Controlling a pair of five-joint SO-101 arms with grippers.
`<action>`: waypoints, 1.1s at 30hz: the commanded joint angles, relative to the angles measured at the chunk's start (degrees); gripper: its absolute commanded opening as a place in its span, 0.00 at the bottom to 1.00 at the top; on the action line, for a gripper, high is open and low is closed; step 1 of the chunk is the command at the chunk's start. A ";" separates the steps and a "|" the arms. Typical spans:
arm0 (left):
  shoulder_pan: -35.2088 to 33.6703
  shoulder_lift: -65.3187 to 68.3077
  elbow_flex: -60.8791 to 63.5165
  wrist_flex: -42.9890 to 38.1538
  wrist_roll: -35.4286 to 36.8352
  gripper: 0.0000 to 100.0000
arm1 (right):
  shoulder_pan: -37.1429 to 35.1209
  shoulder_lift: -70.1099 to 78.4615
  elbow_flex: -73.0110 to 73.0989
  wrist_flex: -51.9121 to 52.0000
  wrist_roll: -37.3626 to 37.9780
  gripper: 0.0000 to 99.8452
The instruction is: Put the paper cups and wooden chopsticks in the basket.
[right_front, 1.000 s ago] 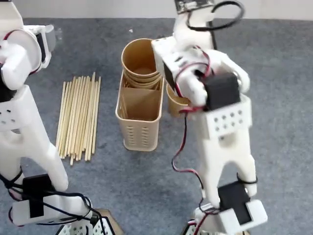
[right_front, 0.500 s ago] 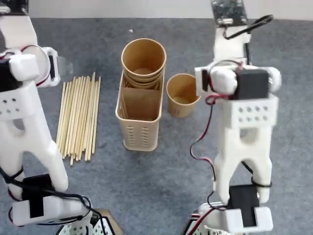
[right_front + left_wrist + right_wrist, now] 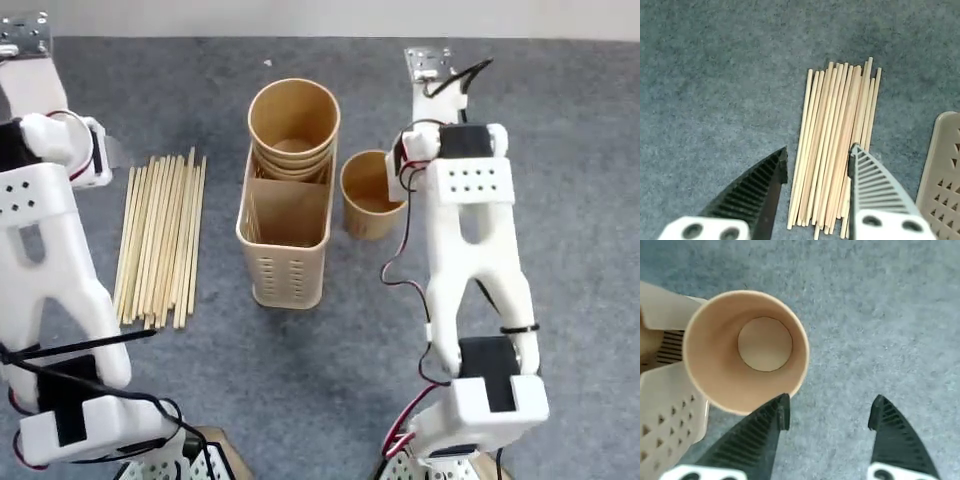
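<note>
- Left arm: stands at frame left in the high view. The left gripper (image 3: 820,149) points down over the wooden chopsticks (image 3: 837,150), jaws spread, holding nothing.
- Right arm: right of centre. The right gripper (image 3: 831,398) is above the counter (image 3: 880,300) beside the loose paper cup (image 3: 747,347), jaws wide apart, holding nothing.
- Loose paper cup: one, upright, just right of the basket (image 3: 285,270). The right wrist view looks down to its bare bottom.
- Basket: one, centre frame.
- Cup stack (image 3: 293,120): nested in the basket's far compartment; number of cups unclear.
- Chopsticks: one flat bundle, left of the basket.

My left arm (image 3: 60,285), right arm (image 3: 470,200): white shells, black servo blocks, red-black cables. My left gripper (image 3: 818,149): one ribbed finger black, one white.
</note>
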 commanded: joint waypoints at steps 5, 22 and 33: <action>-0.48 -1.63 0.40 -1.14 -0.53 0.22 | 0.75 4.35 3.56 -6.73 0.53 0.26; -0.66 -1.54 0.48 -1.14 -0.53 0.22 | 7.87 0.57 -15.78 10.07 0.53 0.01; -0.40 -1.54 0.48 -1.14 -0.53 0.22 | -6.90 -20.62 -53.58 21.05 0.44 0.01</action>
